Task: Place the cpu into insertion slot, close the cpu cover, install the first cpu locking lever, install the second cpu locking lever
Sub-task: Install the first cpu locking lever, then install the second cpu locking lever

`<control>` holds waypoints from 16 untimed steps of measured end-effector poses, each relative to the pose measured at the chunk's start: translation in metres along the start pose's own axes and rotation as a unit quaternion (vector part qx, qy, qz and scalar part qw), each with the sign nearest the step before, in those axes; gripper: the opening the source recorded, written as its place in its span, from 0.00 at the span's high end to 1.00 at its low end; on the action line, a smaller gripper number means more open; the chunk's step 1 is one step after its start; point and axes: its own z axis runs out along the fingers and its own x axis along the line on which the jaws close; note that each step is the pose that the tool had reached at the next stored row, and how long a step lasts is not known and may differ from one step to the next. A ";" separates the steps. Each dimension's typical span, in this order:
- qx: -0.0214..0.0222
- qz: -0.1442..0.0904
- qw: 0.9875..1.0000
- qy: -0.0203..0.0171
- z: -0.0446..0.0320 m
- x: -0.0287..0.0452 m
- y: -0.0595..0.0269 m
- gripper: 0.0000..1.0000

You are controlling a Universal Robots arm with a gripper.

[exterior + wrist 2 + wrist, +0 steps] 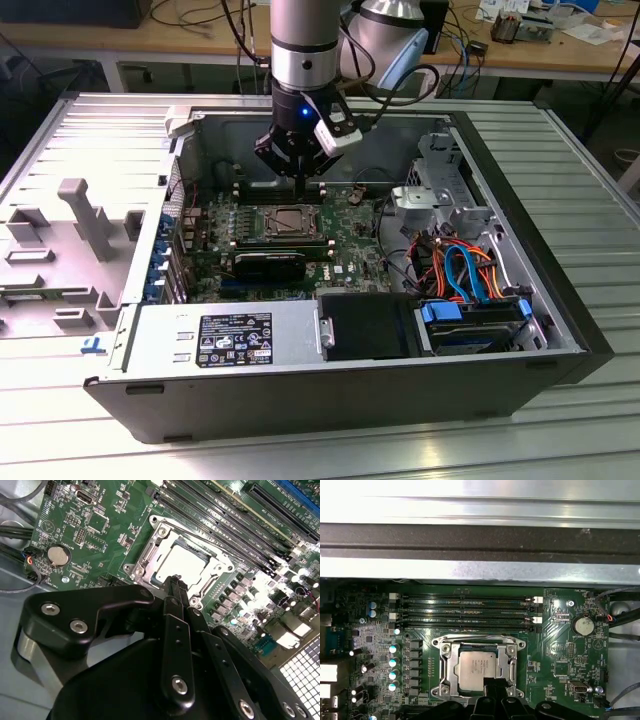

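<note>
A ribbed, light-grey metal surface [590,200] is seen in the exterior view, made of long parallel slats. An open computer case [560,330] is laid on its side directly on this surface, with its open face turned upward. On the exterior view's left, a grey panel [60,230] with moulded grey plastic brackets is spread flat just beside the case, touching its edge. A small blue clip [92,345] is seen at the panel's near corner. Bare slats are shown in front of the case and on the exterior view's right. Behind the surface, a wooden bench [560,55] with cables and small items is seen, standing apart.
</note>
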 end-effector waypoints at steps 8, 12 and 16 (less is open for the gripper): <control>0.000 0.000 1.000 0.000 0.0002 0.0001 -0.0034 0.89; 0.000 0.000 1.000 0.000 0.0011 0.0000 -0.0117 0.89; 0.000 0.000 1.000 0.000 0.0037 -0.0014 -0.0183 0.89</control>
